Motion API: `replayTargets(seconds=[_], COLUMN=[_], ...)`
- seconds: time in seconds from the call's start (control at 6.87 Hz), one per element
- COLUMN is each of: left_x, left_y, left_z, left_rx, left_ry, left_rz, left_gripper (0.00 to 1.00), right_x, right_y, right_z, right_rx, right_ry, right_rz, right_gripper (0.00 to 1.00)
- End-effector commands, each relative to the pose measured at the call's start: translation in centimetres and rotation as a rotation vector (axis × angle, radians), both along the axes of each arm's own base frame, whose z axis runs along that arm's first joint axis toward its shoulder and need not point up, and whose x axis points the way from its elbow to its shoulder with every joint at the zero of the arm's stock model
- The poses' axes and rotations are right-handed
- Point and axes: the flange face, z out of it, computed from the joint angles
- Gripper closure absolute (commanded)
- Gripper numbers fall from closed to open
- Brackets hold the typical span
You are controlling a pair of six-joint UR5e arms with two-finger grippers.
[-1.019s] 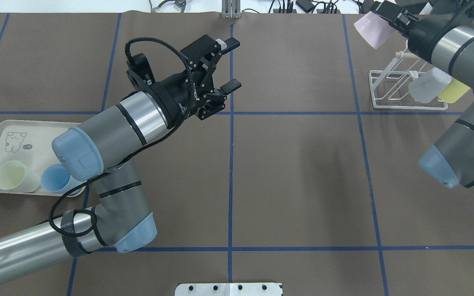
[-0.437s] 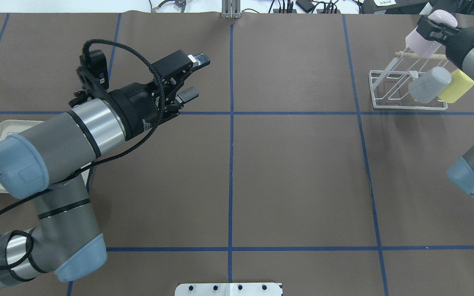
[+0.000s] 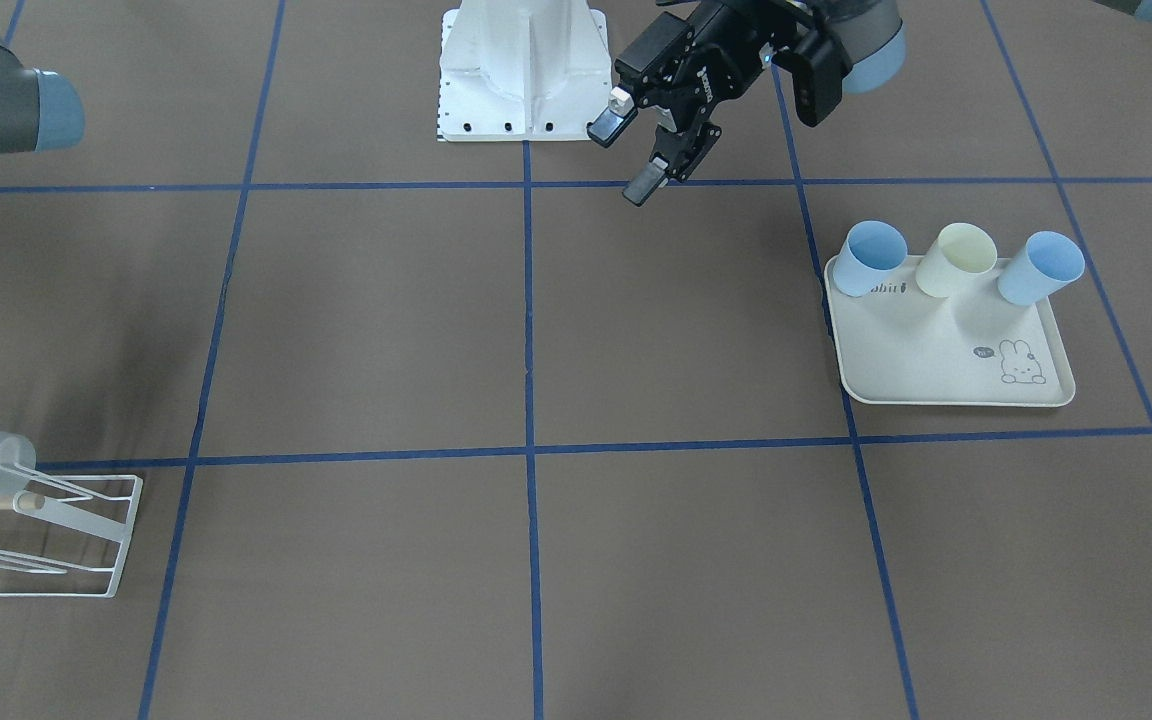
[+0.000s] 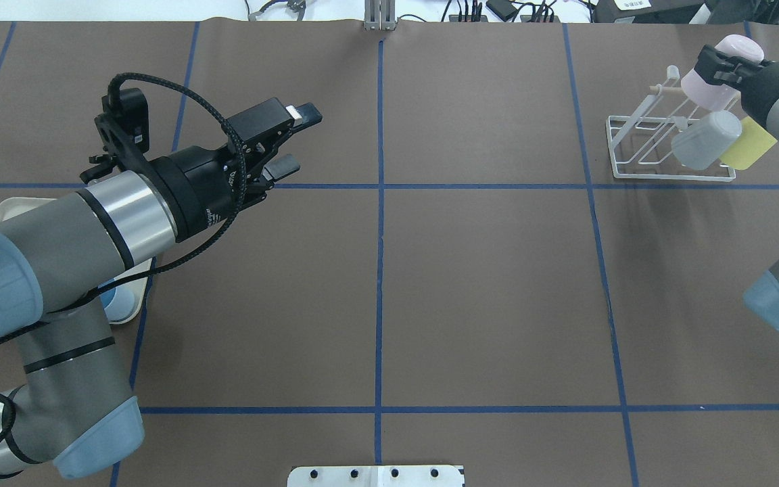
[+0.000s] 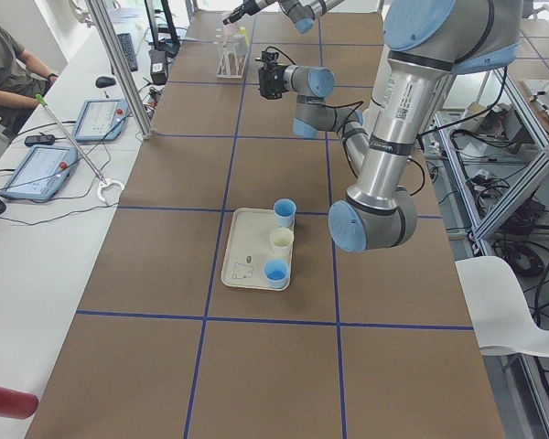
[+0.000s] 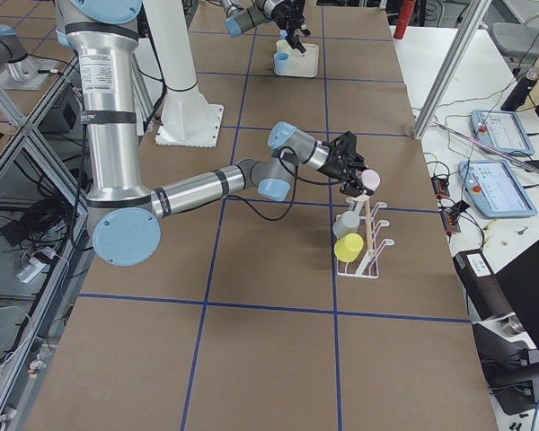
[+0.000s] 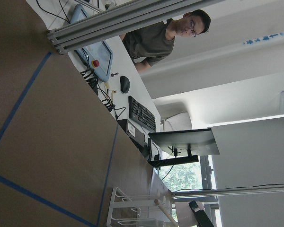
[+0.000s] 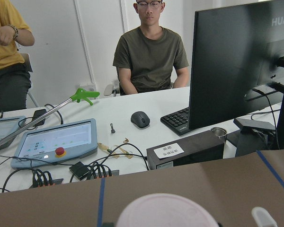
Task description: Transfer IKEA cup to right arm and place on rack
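My right gripper is shut on the pink IKEA cup, which it holds tilted over the far end of the white wire rack, close to the wooden rod. Whether a peg is inside the cup cannot be told. From the side, the pink cup sits at the top of the rack. The cup's base fills the bottom of the right wrist view. My left gripper is open and holds nothing, in the air over the left half of the table, far from the rack.
A grey cup and a yellow cup hang on the rack. The cream rabbit tray holds two blue cups and a cream cup. People sit at a desk beyond the table's far edge.
The left arm has drawn back leftward toward the tray, its gripper still open. The right gripper has carried the pink cup from beyond the rack's corner to over its top end.
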Motion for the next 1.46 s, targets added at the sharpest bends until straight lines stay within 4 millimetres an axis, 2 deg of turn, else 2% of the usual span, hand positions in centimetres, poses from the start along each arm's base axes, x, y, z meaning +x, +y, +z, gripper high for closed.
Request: replayTargets(seconds=[0.0,0.15,0.44,0.87,1.31], left_x=[-0.1,-0.3,-0.5,-0.5,-0.4], left_y=[0.0,0.1,0.3,0.4,0.4], left_z=[0.3,1.0,1.1,2.1,2.2], left_rx=[-0.002,-0.005,-0.005,-0.014,-0.015], left_ry=[-0.005,-0.009,-0.008,-0.024,-0.027], left_rz=[0.0,0.002,0.002,0.002,0.003], left_gripper=[0.0,0.0,0.0,0.0,0.0], right_x=[-1.5,-1.8,-2.4,-3.9,-4.8], right_y=[0.8,1.3,2.0,2.0,1.7], right_z=[0.4,0.5,1.4,1.3,2.2], right_rx=[-0.001,0.004,0.01,0.011,0.005], right_ry=[0.035,0.058,0.12,0.15,0.183], right_rz=[-0.042,-0.058,-0.079,-0.09,-0.109], right_gripper=[1.0,1.0,1.0,1.0,1.0])
